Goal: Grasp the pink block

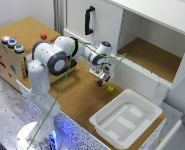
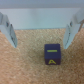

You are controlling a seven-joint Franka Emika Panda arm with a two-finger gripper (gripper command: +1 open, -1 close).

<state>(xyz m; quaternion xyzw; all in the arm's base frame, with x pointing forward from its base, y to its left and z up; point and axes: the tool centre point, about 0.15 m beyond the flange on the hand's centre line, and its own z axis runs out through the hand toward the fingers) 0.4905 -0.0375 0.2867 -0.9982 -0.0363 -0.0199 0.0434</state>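
The hand (image 1: 103,76) is seen released: in the wrist view its two fingers (image 2: 11,32) are spread wide apart and nothing is gripped between them. A dark blue block (image 2: 52,55) with a yellow mark on its face is seen on the cork between the fingers, nearer to one finger than to the other and touched by neither. In the exterior view the hand is held low over the bench (image 1: 82,97), pointing down, and the same dark block (image 1: 99,83) is found just beneath its tips. A yellow-green block (image 1: 110,89) lies near it, towards the exterior view's right and apart from the hand.

A pink block cannot be made out in either view, so its place cannot be told.

Further out, a white tray (image 1: 108,107) is set on the bench at the exterior view's lower right. Behind the hand a white cabinet (image 1: 104,22) is seen, with a black handle (image 1: 88,20) on its door and an open compartment (image 1: 152,55) floored in cork. At the exterior view's left a cork-topped box (image 1: 22,30) is placed, fitted with round buttons (image 1: 12,43) and with a red block on top. A green cable (image 1: 62,95) is strung along the arm.
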